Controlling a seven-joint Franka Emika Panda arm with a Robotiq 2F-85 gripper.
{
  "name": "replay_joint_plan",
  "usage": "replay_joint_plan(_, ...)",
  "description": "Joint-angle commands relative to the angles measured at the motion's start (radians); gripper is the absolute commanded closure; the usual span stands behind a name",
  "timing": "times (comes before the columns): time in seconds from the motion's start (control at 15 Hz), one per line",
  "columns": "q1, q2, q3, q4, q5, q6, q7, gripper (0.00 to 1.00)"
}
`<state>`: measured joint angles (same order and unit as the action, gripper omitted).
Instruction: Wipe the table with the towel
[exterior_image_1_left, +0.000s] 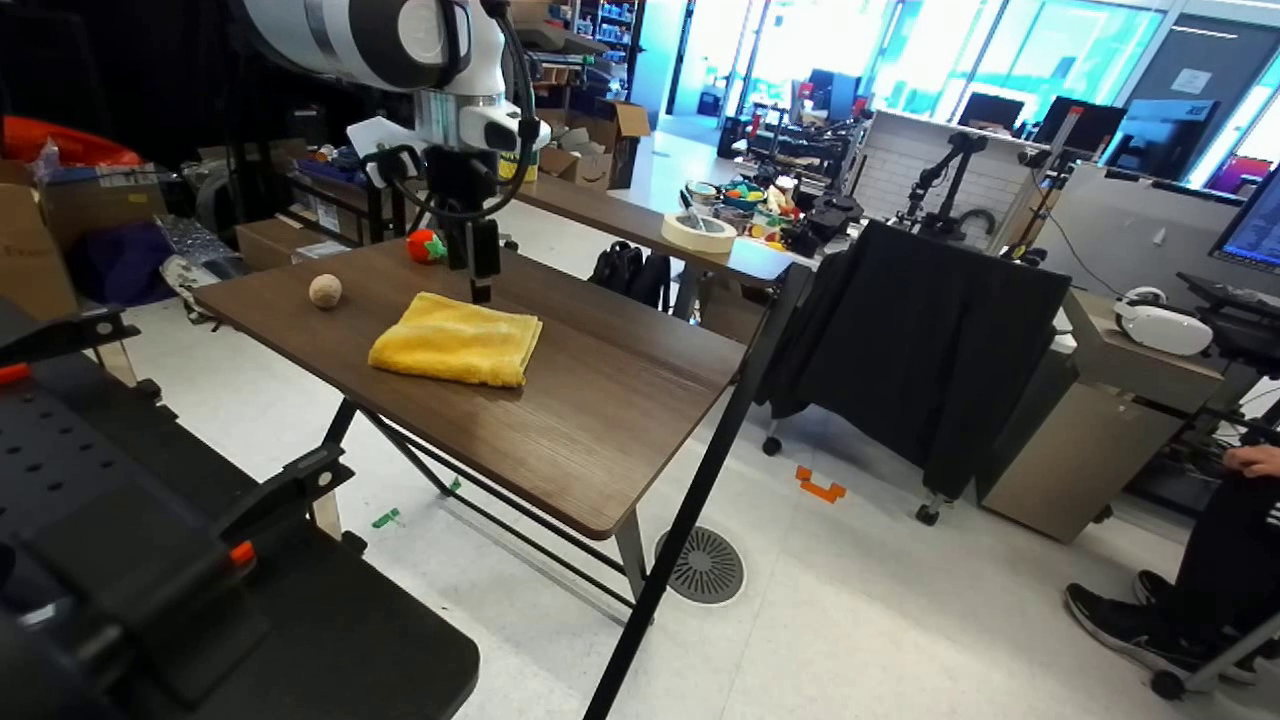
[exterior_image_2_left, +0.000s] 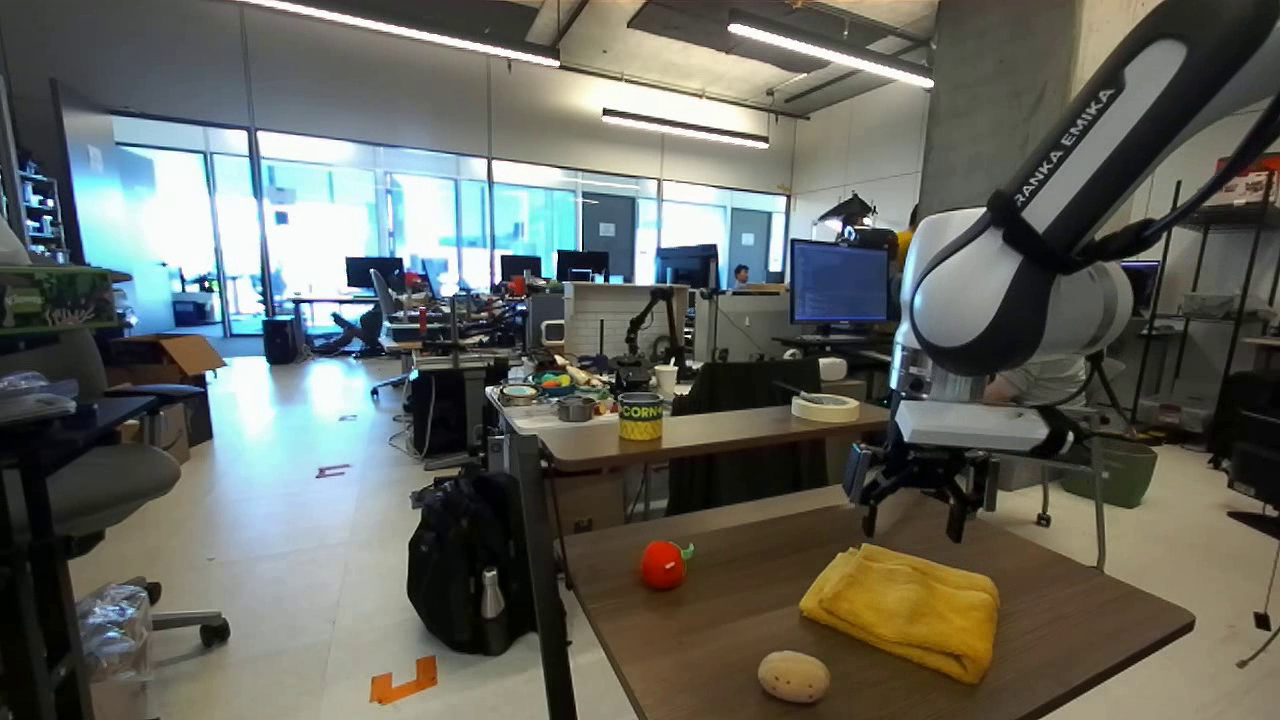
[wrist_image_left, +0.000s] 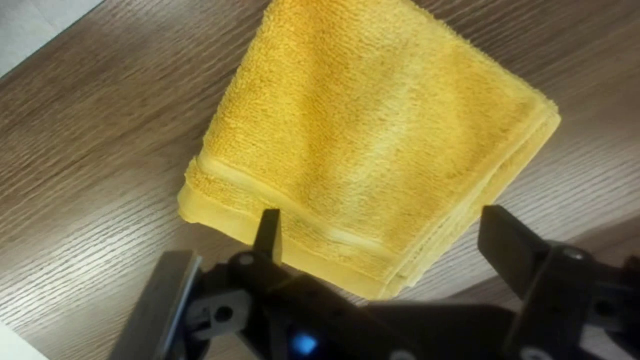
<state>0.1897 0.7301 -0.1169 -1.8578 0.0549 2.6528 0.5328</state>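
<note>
The yellow towel (exterior_image_1_left: 460, 340) lies folded on the dark brown table (exterior_image_1_left: 620, 430), seen in both exterior views. In the wrist view the towel (wrist_image_left: 370, 120) fills much of the picture, with one corner between the two fingers. My gripper (wrist_image_left: 381, 212) is open and holds nothing. Its left finger overlaps the towel's hemmed edge in that view, while the right one shows against bare wood. From an exterior view, the gripper (exterior_image_2_left: 912, 530) hangs pointing down above the towel (exterior_image_2_left: 910, 612), near its far edge and apart from it.
A small beige potato (exterior_image_2_left: 793, 677) and a red-orange object (exterior_image_2_left: 664, 565) with a green top sit on the same table, beside the towel. Behind stands a raised shelf (exterior_image_2_left: 740, 428) bearing a yellow-black can (exterior_image_2_left: 640, 415) and a tape roll (exterior_image_2_left: 825, 407).
</note>
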Motion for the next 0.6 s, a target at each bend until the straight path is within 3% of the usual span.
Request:
replay_joint_plan(0.0, 0.005, 0.002, -0.008, 0.001, 0.008, -0.012, 0.003, 0.00)
replay_joint_plan(0.53, 0.005, 0.067, -0.023, 0.027, -0.005, 0.005, 0.011, 0.00)
